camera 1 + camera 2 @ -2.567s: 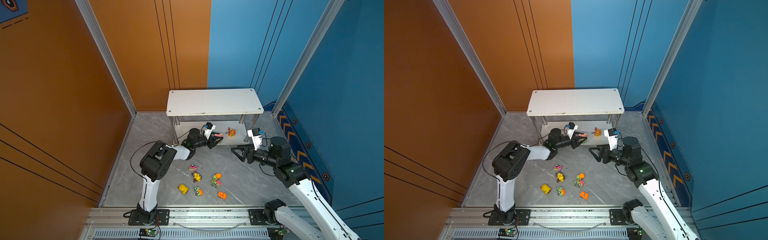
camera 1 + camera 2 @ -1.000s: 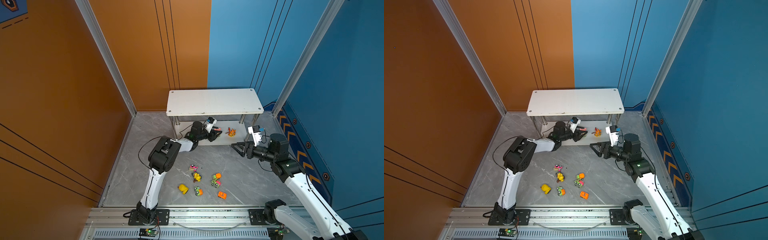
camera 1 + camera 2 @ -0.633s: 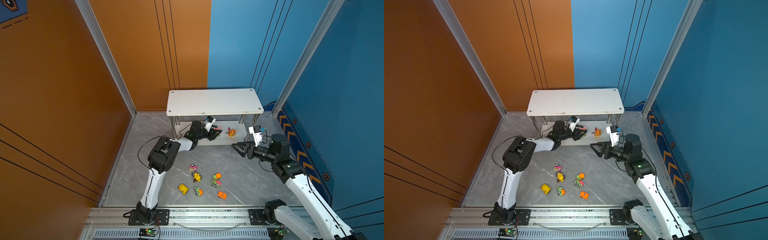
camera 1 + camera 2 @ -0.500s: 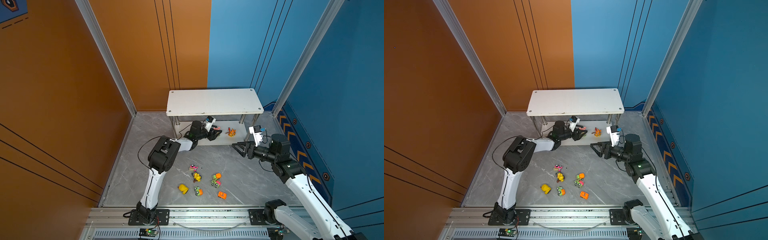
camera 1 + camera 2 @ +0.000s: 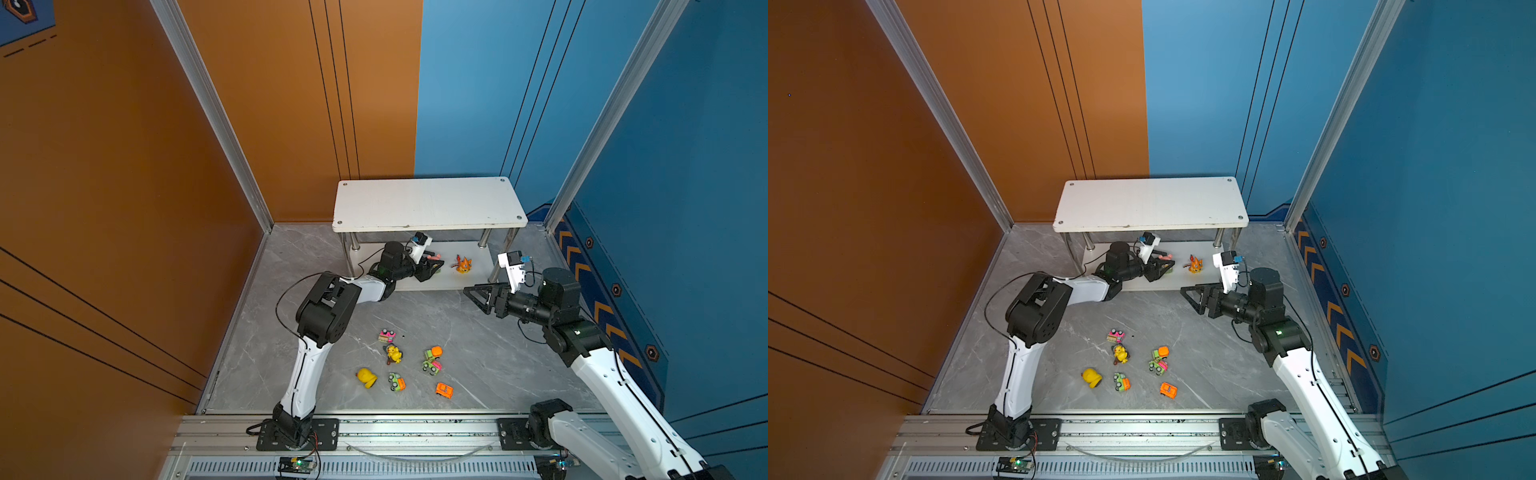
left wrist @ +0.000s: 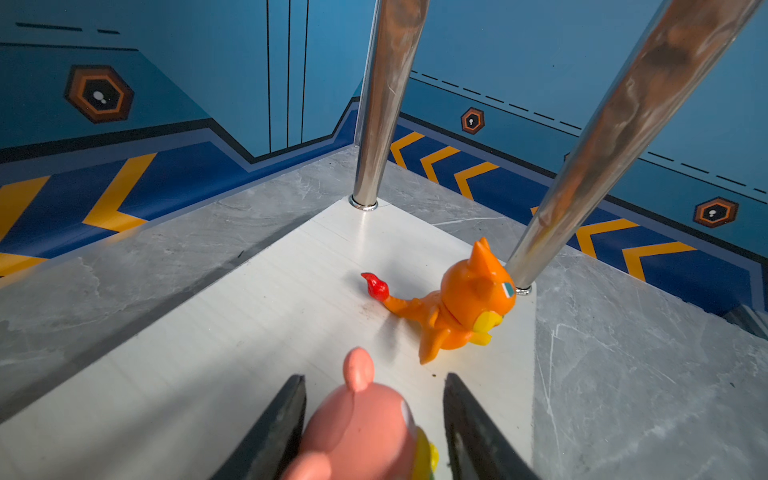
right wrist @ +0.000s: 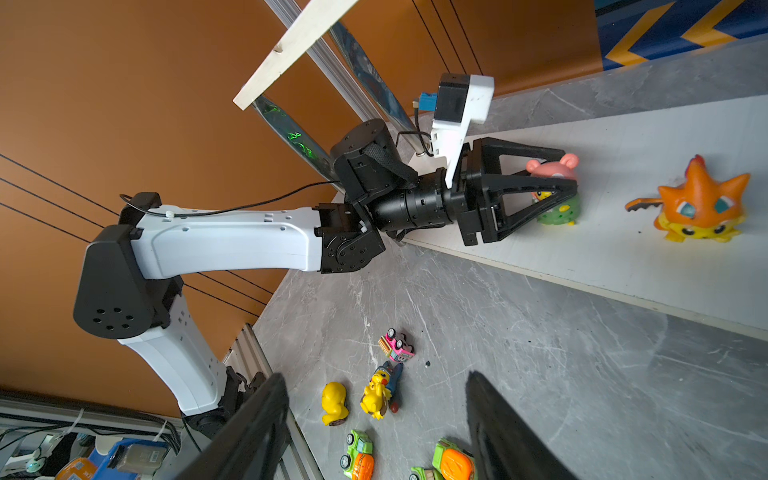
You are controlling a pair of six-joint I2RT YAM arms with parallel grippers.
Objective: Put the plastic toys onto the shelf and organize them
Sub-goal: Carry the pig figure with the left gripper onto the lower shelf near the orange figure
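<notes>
Left gripper (image 5: 434, 267) reaches under the shelf (image 5: 428, 203), low over the lower board (image 6: 249, 332). The pink figure (image 6: 365, 424) stands upright on that board between its jaws. In the left wrist view one finger (image 6: 282, 419) touches the figure and a sliver of board shows between the figure and the other finger. So the jaws are parted slightly wider than the toy and are not clamped on it.

The orange figure (image 5: 462, 264) also stands on the lower board. It is near the pink one but apart from it, just beside the front chrome leg (image 6: 582, 166) on the right end.

Right gripper (image 5: 478, 297) hovers over the grey floor (image 5: 478, 353) in front of the shelf's right end. Its jaws are spread wide and hold nothing.

Seven toys lie loose on the floor in a cluster between the two arm bases:
- The pink car (image 5: 386, 334) is nearest the shelf.
- The yellow figure (image 5: 394, 354) is just in front of it, on the rail side.
- The round yellow figure (image 5: 366, 377) lies on its side toward the left arm.
- The orange-topped green car (image 5: 433, 352) and the green-and-pink car (image 5: 431, 366) are touching or nearly touching.
- The green-and-orange car (image 5: 397, 382) sits on its own.
- The orange car (image 5: 444, 390) is nearest the rail.
</notes>
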